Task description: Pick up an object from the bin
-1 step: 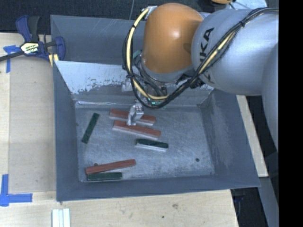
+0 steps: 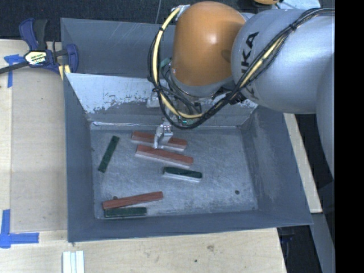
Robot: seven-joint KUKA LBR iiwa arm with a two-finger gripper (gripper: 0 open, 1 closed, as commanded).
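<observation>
Hanging low at the back of the grey bin (image 2: 77, 169), the hand (image 2: 163, 136) sits over the rearmost red-brown bar (image 2: 177, 144), which lies flat near the back wall, about mid-width. Whether the hand is apart, together or clamped on that bar cannot be told from this angle, nor whether it touches it. Above it are the orange cover (image 2: 207, 36) and looped cables (image 2: 156, 67) of the arm (image 2: 284, 61).

Six flat bars lie on the bin floor: three red-brown and three dark green. The second red-brown bar (image 2: 165, 155) lies just in front of the rearmost one, nearly parallel to it. The middle green bar (image 2: 183, 174) is just in front of that. The tilted green bar (image 2: 108, 153) lies apart at the left. Near the front left, the third red-brown bar (image 2: 132, 199) lies just beside the front green bar (image 2: 125, 212).
</observation>
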